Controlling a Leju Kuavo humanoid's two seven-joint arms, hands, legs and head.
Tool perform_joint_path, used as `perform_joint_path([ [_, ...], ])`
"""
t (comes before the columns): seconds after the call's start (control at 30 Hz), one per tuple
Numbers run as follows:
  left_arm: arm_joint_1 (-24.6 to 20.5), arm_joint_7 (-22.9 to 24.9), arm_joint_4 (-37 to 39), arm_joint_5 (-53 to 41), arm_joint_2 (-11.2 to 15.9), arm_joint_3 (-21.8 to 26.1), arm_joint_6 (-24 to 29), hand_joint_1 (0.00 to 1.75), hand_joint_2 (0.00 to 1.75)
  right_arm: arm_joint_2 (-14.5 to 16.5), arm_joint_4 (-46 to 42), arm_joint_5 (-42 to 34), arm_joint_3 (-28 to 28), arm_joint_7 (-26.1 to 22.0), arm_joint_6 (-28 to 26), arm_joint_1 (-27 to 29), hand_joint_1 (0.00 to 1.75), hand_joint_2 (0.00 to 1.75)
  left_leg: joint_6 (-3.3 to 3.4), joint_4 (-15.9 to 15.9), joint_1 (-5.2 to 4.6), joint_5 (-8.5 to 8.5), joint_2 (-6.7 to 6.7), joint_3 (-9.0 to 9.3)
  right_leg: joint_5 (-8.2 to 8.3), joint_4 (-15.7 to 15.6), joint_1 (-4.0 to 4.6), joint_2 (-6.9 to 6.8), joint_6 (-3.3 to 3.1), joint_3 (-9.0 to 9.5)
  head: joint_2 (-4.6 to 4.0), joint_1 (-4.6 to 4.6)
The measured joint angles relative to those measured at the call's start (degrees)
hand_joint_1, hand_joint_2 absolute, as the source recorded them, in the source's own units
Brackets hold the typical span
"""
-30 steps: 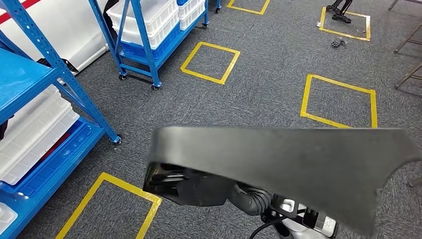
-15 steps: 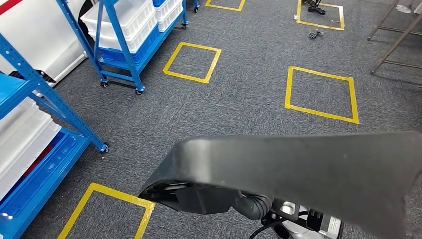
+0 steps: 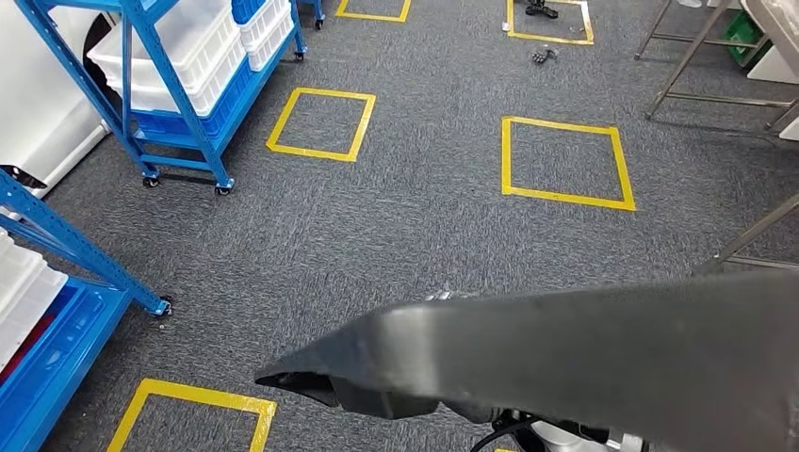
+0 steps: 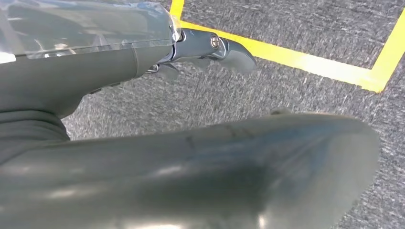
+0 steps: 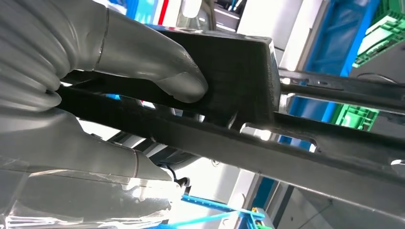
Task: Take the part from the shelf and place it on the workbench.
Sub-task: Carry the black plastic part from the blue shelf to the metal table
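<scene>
The part (image 3: 584, 358) is a long, dark grey moulded panel, carried across the bottom of the head view above the carpet. My right hand (image 3: 377, 400) sits under the panel's left end and bears it. In the left wrist view, my left hand (image 4: 95, 52) is empty, with a finger (image 4: 229, 52) stretched out over the floor. In the right wrist view, my right hand (image 5: 86, 95) grips a black ribbed edge of the part (image 5: 239, 67), with the thumb (image 5: 157, 67) pressed on it.
A wheeled blue shelf (image 3: 160, 85) with white bins (image 3: 179, 47) stands at the back left. Another blue shelf (image 3: 66, 250) is near left. Yellow tape squares (image 3: 563, 155) mark the grey carpet. Metal table legs (image 3: 683, 66) rise at the right.
The camera has turned to the right, so the shelves slid left and more of the metal table legs came into view. The part stays held in my right hand, lower in the picture.
</scene>
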Motion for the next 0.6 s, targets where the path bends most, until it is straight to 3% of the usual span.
perform_joint_path([
  [0.03,-0.1,-0.1,0.0,0.0,-0.1,0.0,0.0,0.00,0.00,0.0,0.0,-0.4,0.0,0.0,0.2,0.0,1.75,1.75,0.39,-0.2,-0.02,0.20,0.39,0.06,-0.10,0.1,-0.05,-0.20,0.28,-0.08,0.00,0.01],
  [0.1,-0.2,-0.2,0.0,0.0,-0.2,0.1,0.2,0.00,0.00,0.0,0.0,-1.3,0.0,0.0,0.3,0.0,1.75,1.75,1.18,-0.7,0.05,0.54,1.31,0.19,-1.98,3.0,-0.03,-2.18,0.80,-1.39,0.01,0.16],
  [0.17,-0.1,-0.2,0.0,0.0,-0.2,0.1,0.4,0.00,0.00,0.0,0.0,-1.9,0.0,0.1,0.4,0.1,1.75,1.75,1.60,-0.9,-0.10,0.58,2.32,0.19,-5.51,9.8,-0.15,-4.42,1.20,-4.70,0.01,0.32],
  [0.2,0.0,-0.2,0.0,0.0,-0.2,0.1,0.5,0.00,0.00,0.0,0.1,-2.1,0.0,0.2,0.4,0.3,1.75,1.75,1.67,-0.9,-0.19,0.55,2.86,0.16,-6.77,13.2,-0.28,-4.79,1.35,-6.40,0.01,0.31],
  [0.23,0.1,-0.2,0.0,0.0,-0.2,0.2,0.6,0.00,0.00,0.0,0.1,-2.3,0.0,0.2,0.4,0.5,1.75,1.75,1.70,-0.9,-0.24,0.50,3.39,0.16,-7.14,15.2,-0.36,-4.99,1.42,-7.44,0.01,0.32],
  [0.27,0.1,-0.2,0.0,0.0,-0.2,0.2,0.6,0.00,0.00,0.1,0.1,-2.4,0.0,0.3,0.3,0.7,1.75,1.75,1.70,-0.9,-0.28,0.44,3.89,0.20,-6.43,15.1,-0.41,-5.14,1.42,-7.44,0.01,0.32],
  [0.3,0.0,-0.2,0.0,0.0,-0.3,0.3,0.6,0.00,0.00,0.2,0.2,-2.6,0.0,0.3,0.3,0.8,1.75,1.75,1.65,-0.9,-0.31,0.37,4.36,0.30,-4.80,12.8,-0.41,-5.40,1.32,-6.26,0.00,0.32],
  [0.37,0.0,-0.2,0.0,0.0,-0.5,0.4,0.6,0.00,0.00,0.6,0.2,-2.8,0.0,0.5,0.2,0.9,1.75,1.75,1.39,-0.9,-0.43,0.13,5.16,0.60,-1.37,4.9,-0.04,-7.32,0.78,-2.06,0.00,0.32],
  [0.43,0.0,-0.2,0.0,0.0,-0.6,0.5,0.6,0.00,0.00,1.0,0.2,-3.1,0.0,0.7,0.2,0.8,1.75,1.75,0.88,-0.9,-0.62,-0.13,5.86,0.80,-0.25,0.0,0.61,-8.90,0.19,0.35,0.01,0.30],
  [0.47,0.0,-0.2,0.0,0.0,-0.7,0.5,0.6,0.00,0.00,1.2,0.2,-3.3,0.0,0.8,0.2,0.8,1.75,1.75,0.60,-1.0,-0.69,-0.21,6.28,0.89,-0.45,-0.5,0.87,-8.94,-0.02,0.45,0.01,0.28],
  [0.53,-0.1,-0.2,0.0,0.0,-0.8,0.6,0.7,0.00,0.00,1.4,0.1,-3.4,0.0,1.0,0.2,0.9,1.75,1.75,0.03,-1.1,-0.68,-0.45,6.86,1.17,-0.15,-1.0,0.80,-7.77,-0.53,0.49,0.00,0.26],
  [0.6,-0.2,-0.2,0.0,0.0,-0.9,0.6,0.7,0.00,0.00,1.7,0.1,-3.5,0.0,1.3,-0.1,0.9,1.75,1.75,-0.48,1.0,-0.54,-2.01,5.23,0.45,0.25,-1.7,0.41,-6.74,-1.20,0.88,0.00,0.18],
])
